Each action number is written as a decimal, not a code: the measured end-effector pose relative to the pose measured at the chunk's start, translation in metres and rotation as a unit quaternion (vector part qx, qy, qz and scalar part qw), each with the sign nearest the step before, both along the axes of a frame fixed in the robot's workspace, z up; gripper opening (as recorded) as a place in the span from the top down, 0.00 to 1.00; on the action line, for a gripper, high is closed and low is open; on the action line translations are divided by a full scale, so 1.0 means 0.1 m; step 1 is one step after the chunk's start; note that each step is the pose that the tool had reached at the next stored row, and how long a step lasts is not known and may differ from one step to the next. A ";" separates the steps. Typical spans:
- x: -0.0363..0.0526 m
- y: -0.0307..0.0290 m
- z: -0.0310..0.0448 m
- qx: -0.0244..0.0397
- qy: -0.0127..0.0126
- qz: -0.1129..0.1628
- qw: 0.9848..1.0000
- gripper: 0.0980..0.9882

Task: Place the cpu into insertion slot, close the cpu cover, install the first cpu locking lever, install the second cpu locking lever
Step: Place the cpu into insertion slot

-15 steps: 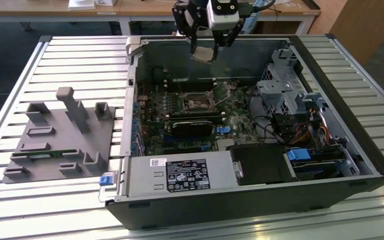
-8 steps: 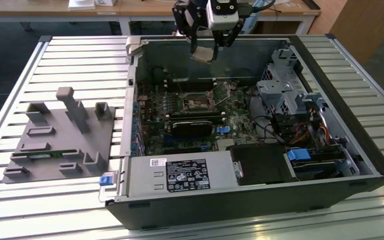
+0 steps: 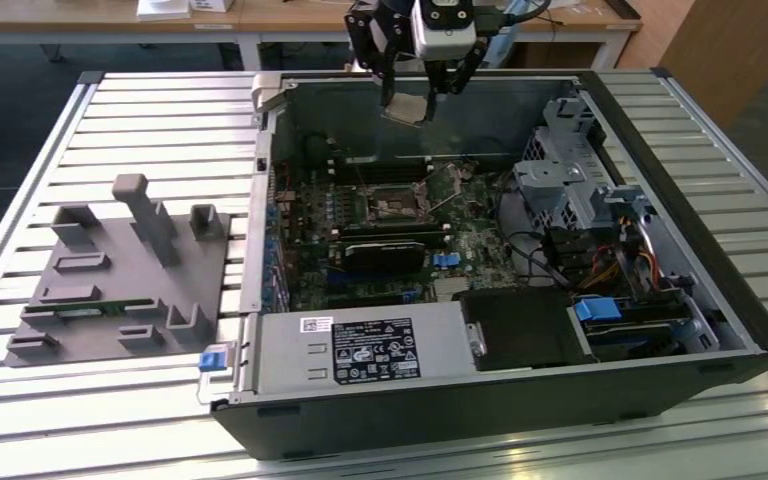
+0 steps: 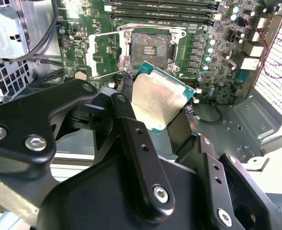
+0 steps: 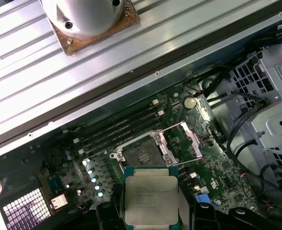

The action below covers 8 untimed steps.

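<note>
Black-fingered gripper [image 4: 155, 109] pinches the flat square silver-grey cpu [image 4: 160, 91] by its edges, aloft over the green circuit board [image 4: 73, 55]. The dark-centred, silver-rimmed insertion slot [image 4: 148, 45] lies below, just beyond the chip, its thin metal cpu cover [image 4: 105, 52] swung open.

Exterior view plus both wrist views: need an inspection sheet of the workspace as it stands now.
Surface: slatted metal table, with the open computer case lying on it.
Job's things: cpu held tilted above the board, clear of the insertion slot. The slot is empty. The cpu cover is swung open beside the slot.
Clutter: grey fixture block on the table, at the exterior view's left of the case.
Grippers: end effector shut on the cpu.
Cables: cables bundled inside the case by the drive cage.
Surroundings: desk beyond the table.
</note>
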<state>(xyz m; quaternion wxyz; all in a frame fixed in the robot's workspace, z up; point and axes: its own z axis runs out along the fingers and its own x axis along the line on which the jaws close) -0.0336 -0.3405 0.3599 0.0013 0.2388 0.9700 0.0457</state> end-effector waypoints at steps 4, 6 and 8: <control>0.000 0.000 0.000 0.000 0.000 -0.004 1.000 0.51; 0.000 0.000 0.000 0.000 0.000 -0.006 1.000 0.51; 0.000 0.000 0.000 0.000 0.000 -0.008 1.000 0.51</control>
